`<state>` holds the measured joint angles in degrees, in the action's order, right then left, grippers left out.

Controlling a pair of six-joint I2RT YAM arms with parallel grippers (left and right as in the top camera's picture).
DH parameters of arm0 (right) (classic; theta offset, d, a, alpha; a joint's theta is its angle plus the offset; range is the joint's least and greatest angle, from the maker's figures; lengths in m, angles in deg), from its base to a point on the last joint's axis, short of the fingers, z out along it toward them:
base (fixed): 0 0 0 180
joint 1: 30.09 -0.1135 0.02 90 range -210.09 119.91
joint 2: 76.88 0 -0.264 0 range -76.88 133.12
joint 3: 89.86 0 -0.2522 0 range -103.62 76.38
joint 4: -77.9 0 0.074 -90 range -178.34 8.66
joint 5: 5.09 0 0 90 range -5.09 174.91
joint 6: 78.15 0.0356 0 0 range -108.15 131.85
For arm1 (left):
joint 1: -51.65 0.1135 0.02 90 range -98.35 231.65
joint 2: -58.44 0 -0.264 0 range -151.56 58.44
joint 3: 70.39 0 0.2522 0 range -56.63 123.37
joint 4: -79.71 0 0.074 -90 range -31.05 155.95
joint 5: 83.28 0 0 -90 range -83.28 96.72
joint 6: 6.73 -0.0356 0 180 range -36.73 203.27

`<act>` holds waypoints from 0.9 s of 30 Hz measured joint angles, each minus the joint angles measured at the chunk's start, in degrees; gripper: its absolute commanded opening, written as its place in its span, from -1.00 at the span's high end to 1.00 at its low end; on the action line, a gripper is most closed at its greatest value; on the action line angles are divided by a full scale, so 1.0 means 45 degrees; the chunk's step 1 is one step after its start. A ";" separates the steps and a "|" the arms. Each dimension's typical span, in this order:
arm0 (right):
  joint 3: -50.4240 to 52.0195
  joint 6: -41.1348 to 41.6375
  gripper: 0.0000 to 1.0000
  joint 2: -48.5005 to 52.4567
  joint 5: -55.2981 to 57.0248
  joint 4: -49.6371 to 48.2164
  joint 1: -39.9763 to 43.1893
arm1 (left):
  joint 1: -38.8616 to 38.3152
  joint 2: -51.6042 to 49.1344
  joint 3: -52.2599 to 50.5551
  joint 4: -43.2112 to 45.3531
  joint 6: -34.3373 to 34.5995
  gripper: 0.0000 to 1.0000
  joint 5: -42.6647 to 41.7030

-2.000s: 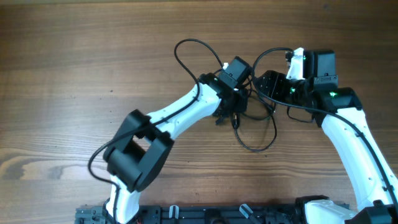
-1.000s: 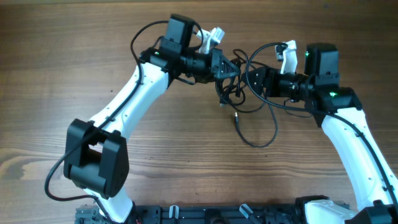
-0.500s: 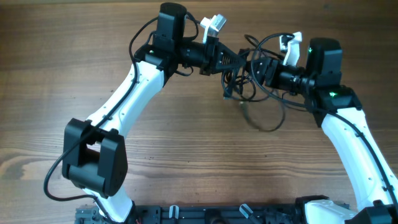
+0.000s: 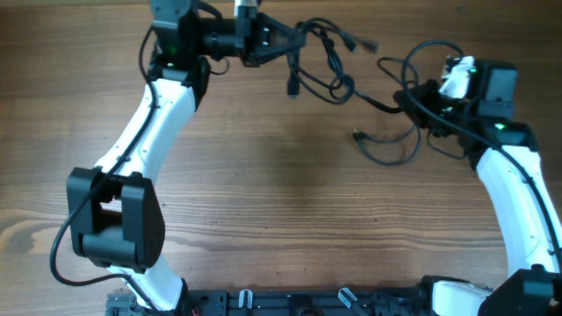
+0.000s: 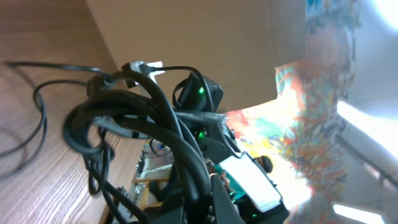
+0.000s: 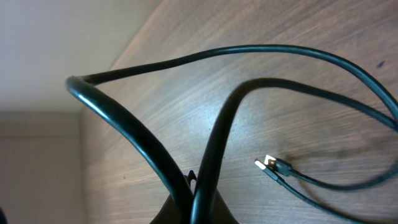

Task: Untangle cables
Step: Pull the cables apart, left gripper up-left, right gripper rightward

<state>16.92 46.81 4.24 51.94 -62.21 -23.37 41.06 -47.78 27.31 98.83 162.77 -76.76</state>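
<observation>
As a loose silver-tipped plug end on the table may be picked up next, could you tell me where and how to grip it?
Grip the silver-tipped plug end on its black body behind the metal tip, coming straight down with the jaws across it. It lies flat on the table with a second plug end right beside it, so a sideways approach would likely just push it.

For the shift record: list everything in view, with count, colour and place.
cable bundle: several, count unclear, black, far side, held by the left gripper
looped cable: one, black, table right of centre, rising into the right gripper
plugs: two, silver-tipped, side by side on the table
table: one, brown wood
left gripper: one, black, shut on cable bundle
right gripper: one, black, shut on looped cable
left arm: one, white and black
right arm: one, white and black
</observation>
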 measured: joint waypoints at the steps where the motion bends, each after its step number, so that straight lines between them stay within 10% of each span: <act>1: 0.0000 -0.0180 0.91 0.0000 -0.0335 0.0034 0.0267 | 0.0131 -0.0005 0.0000 0.0000 0.0131 0.92 -0.0058; 16: -0.0005 -0.2229 0.91 -0.0005 -0.5391 0.1234 0.5348 | 0.0602 0.0000 -0.0029 -0.2259 -0.1933 0.92 -0.0491; 27: 0.0015 -0.2827 0.91 -0.0005 -0.3327 0.2769 0.5775 | 0.0777 0.0010 0.0000 -0.7451 -0.6285 0.92 0.1093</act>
<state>16.98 34.08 4.22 36.97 -49.75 2.61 44.56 -47.73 27.31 65.30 134.49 -71.85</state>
